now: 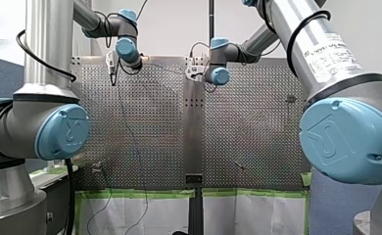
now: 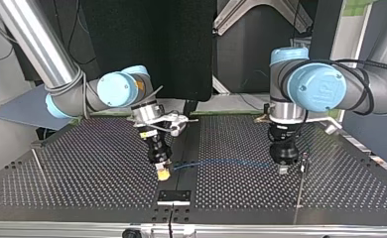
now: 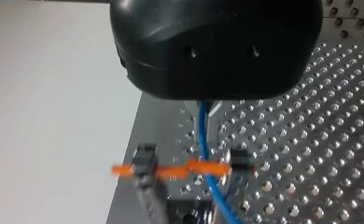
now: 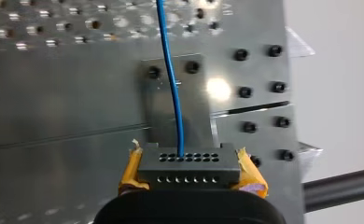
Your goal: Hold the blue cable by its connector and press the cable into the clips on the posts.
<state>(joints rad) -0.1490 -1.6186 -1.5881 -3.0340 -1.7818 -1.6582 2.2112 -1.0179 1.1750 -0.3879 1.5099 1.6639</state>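
Observation:
In the top view the blue cable (image 2: pixel 221 162) runs low over the table between both grippers. My right gripper (image 2: pixel 163 172), at that view's left, is shut on the black connector (image 4: pixel 188 165), which sits between its yellow pads (image 4: pixel 129 173); the cable (image 4: pixel 173 84) leaves the connector's holes. My left gripper (image 2: pixel 283 168), black, is shut on the cable near its other end. In the left wrist view the cable (image 3: pixel 202 135) drops from under the gripper body and crosses an orange clip (image 3: pixel 203 166) held between two small black posts (image 3: pixel 145 161).
A thin upright rod (image 2: pixel 300 183) stands just beside my left gripper, and another rod (image 2: pixel 37 166) lies at the top view's left. A black bracket (image 2: pixel 174 196) sits at the table's near edge. Small posts (image 1: pixel 99 167) dot the perforated plate (image 1: pixel 150 127).

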